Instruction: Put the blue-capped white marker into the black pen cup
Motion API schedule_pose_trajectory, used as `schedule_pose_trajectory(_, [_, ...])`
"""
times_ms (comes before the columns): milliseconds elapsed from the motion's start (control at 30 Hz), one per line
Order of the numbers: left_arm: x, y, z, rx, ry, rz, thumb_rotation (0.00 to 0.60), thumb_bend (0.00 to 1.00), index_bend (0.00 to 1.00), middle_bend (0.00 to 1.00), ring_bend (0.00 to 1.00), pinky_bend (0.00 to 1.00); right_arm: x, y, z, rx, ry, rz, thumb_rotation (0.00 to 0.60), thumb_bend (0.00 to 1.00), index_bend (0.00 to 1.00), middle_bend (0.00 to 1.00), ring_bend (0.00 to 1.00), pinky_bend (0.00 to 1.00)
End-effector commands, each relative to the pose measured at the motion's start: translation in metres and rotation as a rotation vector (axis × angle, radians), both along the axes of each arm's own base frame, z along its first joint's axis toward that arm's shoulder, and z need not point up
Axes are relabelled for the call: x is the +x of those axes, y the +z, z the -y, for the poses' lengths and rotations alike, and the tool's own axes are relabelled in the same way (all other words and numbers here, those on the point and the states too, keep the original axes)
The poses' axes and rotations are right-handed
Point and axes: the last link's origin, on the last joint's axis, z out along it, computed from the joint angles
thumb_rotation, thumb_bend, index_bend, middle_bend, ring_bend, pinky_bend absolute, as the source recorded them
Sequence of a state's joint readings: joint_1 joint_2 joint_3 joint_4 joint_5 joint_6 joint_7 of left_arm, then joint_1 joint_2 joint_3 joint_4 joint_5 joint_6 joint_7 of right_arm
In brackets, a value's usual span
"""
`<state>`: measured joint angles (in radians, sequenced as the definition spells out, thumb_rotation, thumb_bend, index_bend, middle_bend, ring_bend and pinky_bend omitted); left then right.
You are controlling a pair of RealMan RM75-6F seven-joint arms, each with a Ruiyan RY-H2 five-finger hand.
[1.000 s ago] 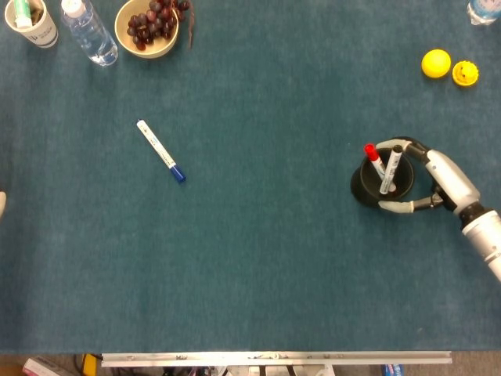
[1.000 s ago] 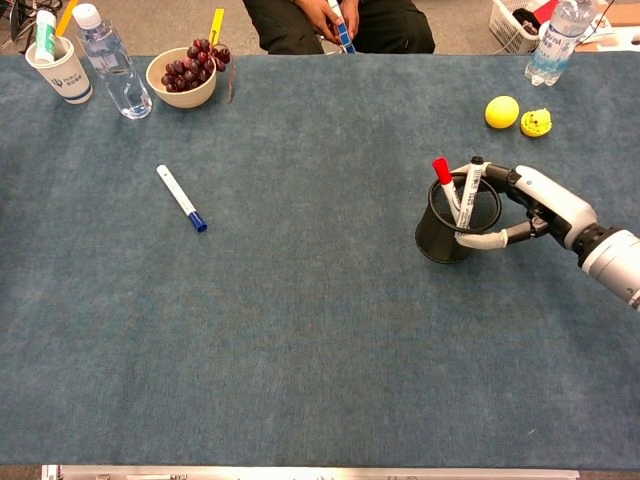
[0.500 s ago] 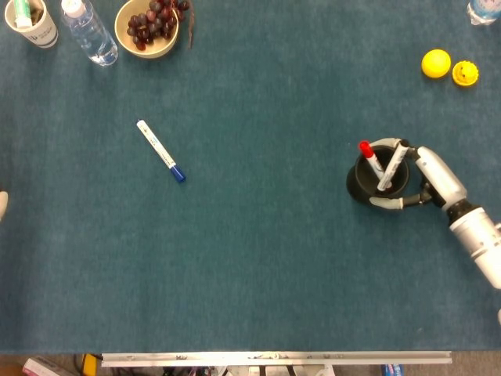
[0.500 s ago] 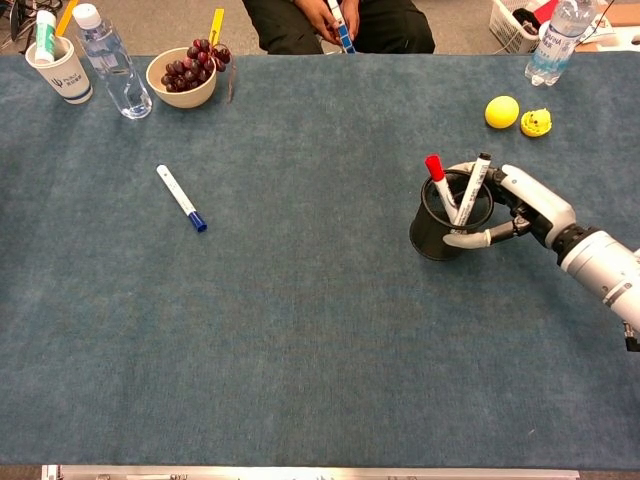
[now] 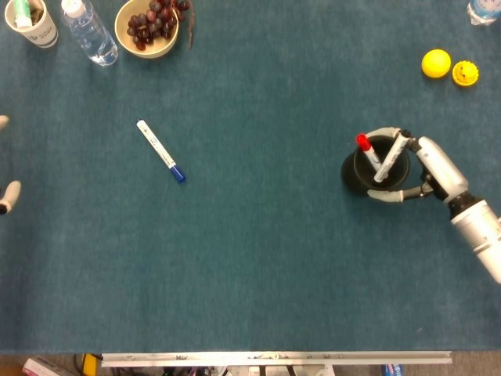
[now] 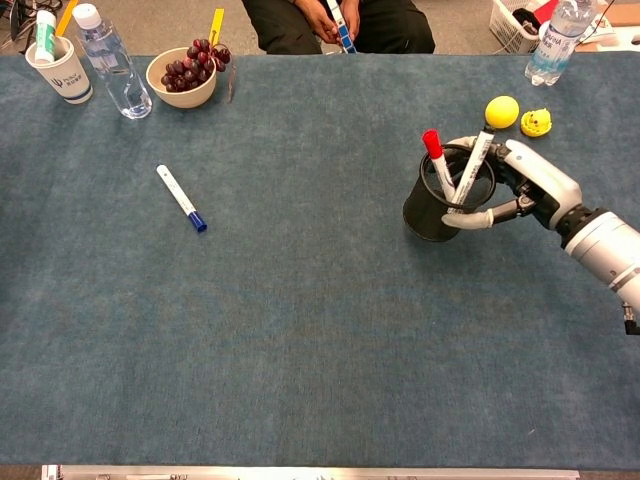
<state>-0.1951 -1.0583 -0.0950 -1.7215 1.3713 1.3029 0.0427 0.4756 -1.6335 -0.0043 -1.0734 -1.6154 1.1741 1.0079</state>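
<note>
Right hand (image 6: 520,185) wrapped around black pen cup (image 6: 432,207) holding 2 markers; blue-capped white marker (image 5: 160,150) well apart, flat on table (image 5: 258,258).

Of my left hand (image 5: 8,196) only a couple of pale fingertips poke in at the head view's left edge, so I cannot tell how it lies; the chest view misses it entirely. My right hand (image 6: 520,185) wraps the black pen cup (image 6: 432,208), hiding part of the cup's right side, and my right forearm runs off the right edge. The print on the paper cup (image 6: 62,70) is too small to read, and the seated person (image 6: 335,22) is cut off above the lap
</note>
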Motion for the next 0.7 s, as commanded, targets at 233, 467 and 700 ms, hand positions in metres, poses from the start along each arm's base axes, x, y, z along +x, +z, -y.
schedule_pose_trajectory(233, [0.001, -0.012, -0.045, -0.117, -0.107, -0.059, 0.600, 0.30, 0.20, 0.07, 0.00, 0.00, 0.012, 0.062, 0.006, -0.044, 0.001, 0.037, 0.600, 0.41, 0.41, 0.42, 0.37, 0.34])
schedule_pose_trajectory(467, [0.004, -0.039, -0.069, -0.248, -0.203, -0.097, 0.600, 0.30, 0.24, 0.09, 0.00, 0.00, 0.014, 0.098, 0.002, -0.074, -0.020, 0.032, 0.600, 0.43, 0.41, 0.42, 0.37, 0.34])
schedule_pose_trajectory(700, [0.012, -0.068, -0.088, -0.364, -0.315, -0.125, 0.600, 0.30, 0.28, 0.09, 0.00, 0.00, 0.012, 0.116, -0.003, -0.084, -0.042, 0.021, 0.600, 0.43, 0.42, 0.42, 0.37, 0.34])
